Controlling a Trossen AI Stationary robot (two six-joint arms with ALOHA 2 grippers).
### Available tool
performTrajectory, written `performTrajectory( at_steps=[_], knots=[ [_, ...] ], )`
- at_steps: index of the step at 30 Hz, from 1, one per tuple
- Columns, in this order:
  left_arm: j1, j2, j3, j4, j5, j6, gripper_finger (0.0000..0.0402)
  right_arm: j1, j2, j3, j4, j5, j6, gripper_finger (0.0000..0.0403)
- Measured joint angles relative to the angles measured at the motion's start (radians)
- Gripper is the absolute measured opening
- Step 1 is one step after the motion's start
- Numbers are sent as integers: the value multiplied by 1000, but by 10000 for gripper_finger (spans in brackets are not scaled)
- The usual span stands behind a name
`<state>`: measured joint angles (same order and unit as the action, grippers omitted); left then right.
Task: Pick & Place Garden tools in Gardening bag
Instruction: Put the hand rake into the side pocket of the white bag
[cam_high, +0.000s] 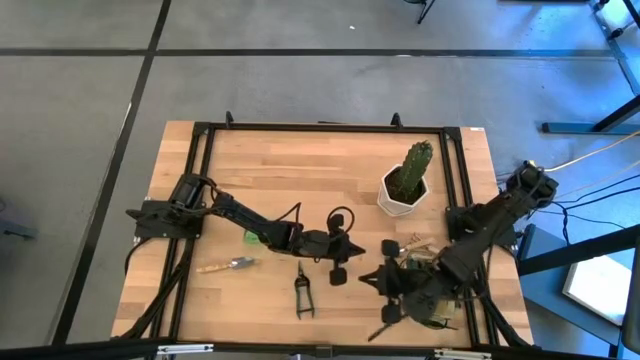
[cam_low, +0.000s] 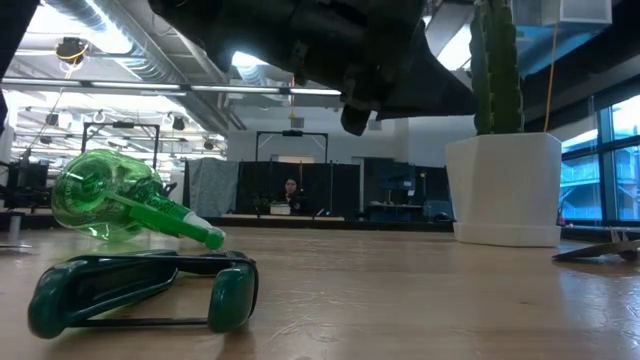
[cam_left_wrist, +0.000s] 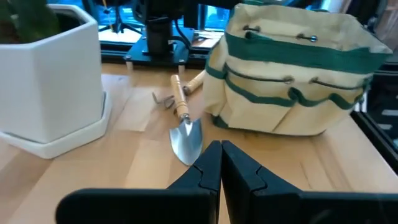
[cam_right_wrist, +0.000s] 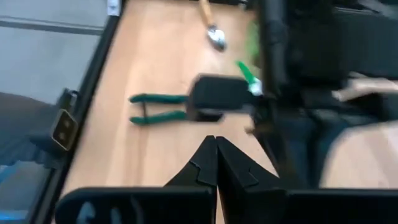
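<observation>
While both clenched grippers, left (cam_high: 357, 250) and right (cam_high: 368, 281), hover empty mid-table, a trowel (cam_left_wrist: 185, 130) lies beside the gardening bag (cam_left_wrist: 292, 74).

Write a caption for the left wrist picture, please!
Left gripper, shut and empty, faces a silver trowel lying between the white pot and the gardening bag.

A robotics lab in an open industrial hall. The wooden table (cam_high: 300, 180) sits in a black metal frame (cam_high: 200, 135) on a grey floor (cam_high: 80, 100) marked with dark lines. Overhead run bare ducts (cam_low: 110, 25) and strip lights (cam_low: 100, 87) (no ceiling panels). Beyond stand dark partitions (cam_low: 225, 185) and desks with a seated person (cam_low: 290, 192); large windows (cam_low: 600, 150) line one side.
</observation>
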<state>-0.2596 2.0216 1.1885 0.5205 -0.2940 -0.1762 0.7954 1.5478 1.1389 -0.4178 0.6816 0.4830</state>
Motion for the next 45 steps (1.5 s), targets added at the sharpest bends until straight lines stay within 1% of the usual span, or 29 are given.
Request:
performTrajectory(
  at_steps=[2,6,8,10,12,15,19,22,24,27,32,36,40,43,45],
  knots=[
    [-2,1,0,0,-21,-13,3,46,-14,-8,-27,111,51,1],
    [-7,1,0,31,-42,-20,4,157,-20,-80,-4,434,144,1],
    [-7,1,0,34,-53,-20,4,198,-20,-109,3,568,209,1],
    [-2,1,0,34,-56,-20,4,219,-20,-136,3,646,261,1],
    [6,1,0,35,-59,-20,4,224,-20,-150,-4,682,305,1],
    [13,1,0,29,-63,-1,4,208,-20,-157,-67,684,405,1],
    [18,9,0,14,-61,4,4,174,-20,-157,-193,646,580,1],
    [30,10,0,18,-54,7,4,153,-20,-157,-211,627,626,1],
    [42,10,0,20,-31,14,3,146,-24,-157,-211,624,627,1],
    [62,9,0,49,50,14,3,132,-47,-157,-190,597,579,1],
    [79,20,0,60,129,4,3,98,-59,-157,-88,486,454,1],
    [78,20,0,65,137,23,3,94,-59,-157,-52,456,402,1],
    [76,20,0,74,137,33,2,92,-59,-162,-40,449,398,1],
    [79,20,0,75,139,44,2,84,-61,-220,13,427,420,1],
    [83,28,0,100,139,56,2,77,-86,-285,115,402,416,1]
  ],
)
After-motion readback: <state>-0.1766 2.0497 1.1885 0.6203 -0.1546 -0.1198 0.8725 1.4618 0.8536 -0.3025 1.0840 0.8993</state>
